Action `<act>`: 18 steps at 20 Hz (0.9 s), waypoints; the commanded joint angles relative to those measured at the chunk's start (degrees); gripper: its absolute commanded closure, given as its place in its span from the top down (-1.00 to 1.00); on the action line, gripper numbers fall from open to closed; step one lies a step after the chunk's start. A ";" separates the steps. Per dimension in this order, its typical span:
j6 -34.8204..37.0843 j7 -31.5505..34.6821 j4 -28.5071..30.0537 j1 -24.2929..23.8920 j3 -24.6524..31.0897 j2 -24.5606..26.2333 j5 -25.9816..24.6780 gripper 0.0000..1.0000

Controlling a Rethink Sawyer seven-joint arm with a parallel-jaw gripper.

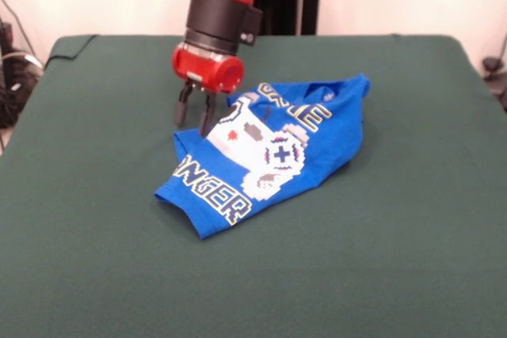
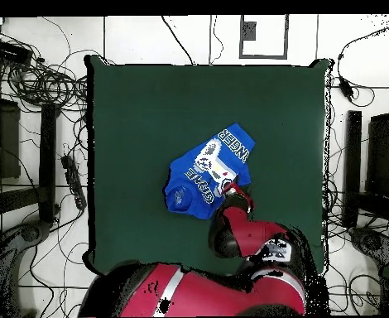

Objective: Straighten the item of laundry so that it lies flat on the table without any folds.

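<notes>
I see tangled black cables (image 2: 45,83) on the floor, up and left of the gripper overhead. A power strip (image 2: 72,180) lies well left of it. Dark stands (image 2: 351,166) flank its right. Grey-framed panel (image 2: 264,37) far above.

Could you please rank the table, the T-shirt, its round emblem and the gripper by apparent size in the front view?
Largest to smallest:
1. table
2. T-shirt
3–4. gripper and emblem, nearly as large as each other, so that ranking is unsure.
</notes>
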 commanded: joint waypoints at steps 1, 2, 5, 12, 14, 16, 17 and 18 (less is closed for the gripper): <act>-3.45 3.88 -4.41 2.09 5.79 6.61 5.66 1.00; -3.06 3.54 -5.12 1.38 6.40 7.01 5.01 1.00; -3.44 2.53 -6.52 1.68 5.56 8.27 5.68 1.00; -4.05 1.70 -7.61 3.41 2.97 9.58 8.21 1.00; -4.20 1.46 -7.62 3.56 2.36 9.21 8.16 1.00; -3.88 0.68 -8.28 3.40 2.03 8.94 7.21 1.00; -3.26 0.24 -8.73 3.24 2.14 8.83 6.44 1.00; -2.95 -0.48 -9.42 3.46 1.81 8.95 5.59 -1.00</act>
